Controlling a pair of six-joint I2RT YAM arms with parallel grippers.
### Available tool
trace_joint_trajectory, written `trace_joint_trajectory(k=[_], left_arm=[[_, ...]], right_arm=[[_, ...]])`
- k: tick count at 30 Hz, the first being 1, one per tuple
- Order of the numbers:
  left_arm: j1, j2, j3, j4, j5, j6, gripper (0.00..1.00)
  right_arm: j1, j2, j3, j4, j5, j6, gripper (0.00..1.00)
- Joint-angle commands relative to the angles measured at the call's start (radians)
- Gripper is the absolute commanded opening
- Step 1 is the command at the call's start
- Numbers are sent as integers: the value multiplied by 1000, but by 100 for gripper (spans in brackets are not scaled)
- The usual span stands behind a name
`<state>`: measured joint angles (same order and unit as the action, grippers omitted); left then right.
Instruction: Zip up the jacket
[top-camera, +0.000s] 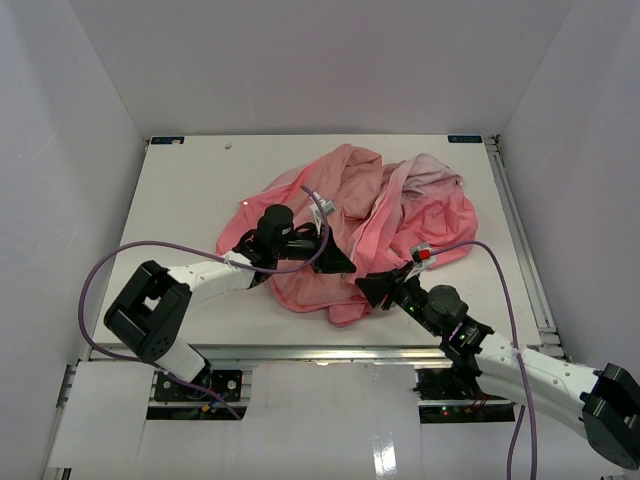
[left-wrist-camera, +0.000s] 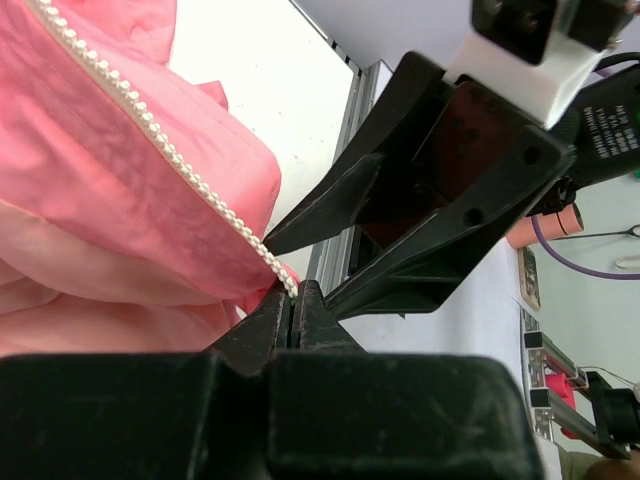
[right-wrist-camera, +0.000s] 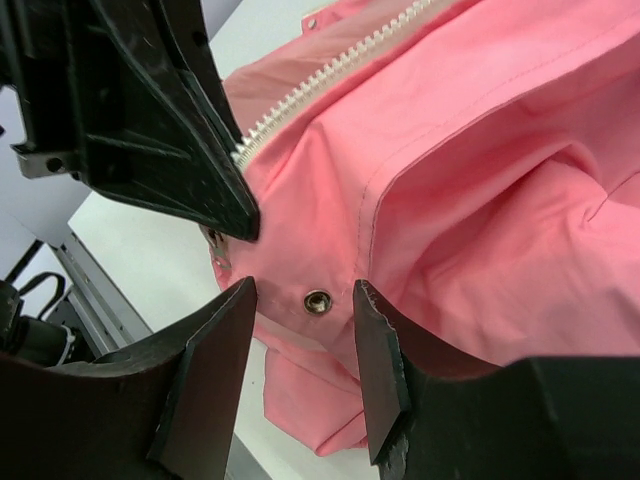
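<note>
Jacket: the large salmon-pink jacket of thin soft fabric (top-camera: 350, 235) lies crumpled in a loose heap, paler pink folds at its far right, with the white table (top-camera: 190, 190) showing round it on every side.
Zipper edge: a row of light plastic zipper teeth (right-wrist-camera: 320, 85) runs along one front edge of the jacket and ends at its near hem.
Left gripper: the black two-finger left gripper (left-wrist-camera: 292, 300) is at the jacket's near hem, fingers pressed together with no gap, pinching the fabric right at the lower end of the teeth.
Right gripper: the black two-finger right gripper (right-wrist-camera: 305, 290) hovers just beside that same corner of the jacket, fingers about half spread and holding nothing.
Snap stud: a small metal snap stud (right-wrist-camera: 318, 301) on the jacket's hem shows in the gap between the right fingers; whether the pads touch the cloth I cannot tell.
Slider: no zipper pull can be made out on the jacket with any certainty.
Handling: the jacket looks light, limp and somewhat slick, so it will likely bunch and drag rather than hold a shape when pulled.
Where to hold: the stitched zipper tape and doubled hem are probably the firmest parts of the jacket; one grip low on the tape for tension, the other on the pull.
Risk: thin cloth beside the teeth could catch or slip out.
</note>
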<state>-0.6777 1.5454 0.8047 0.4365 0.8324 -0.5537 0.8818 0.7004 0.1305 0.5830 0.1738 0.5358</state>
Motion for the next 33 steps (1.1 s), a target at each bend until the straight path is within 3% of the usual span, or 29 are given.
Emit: trace_joint_trajectory(k=[1, 10, 23, 33], left_arm=[[-3, -72, -14, 77, 41, -13, 0], [-3, -62, -38, 123, 57, -17, 0], [-3, -71, -60, 170, 62, -25, 0], [-5, -65, -74, 224, 78, -52, 0]], right_arm=[[-3, 46, 9, 133, -40, -1, 50], [-4, 97, -8, 250, -98, -16, 51], [-4, 99, -23, 288, -99, -14, 55], [-4, 141, -10, 312, -88, -19, 50]])
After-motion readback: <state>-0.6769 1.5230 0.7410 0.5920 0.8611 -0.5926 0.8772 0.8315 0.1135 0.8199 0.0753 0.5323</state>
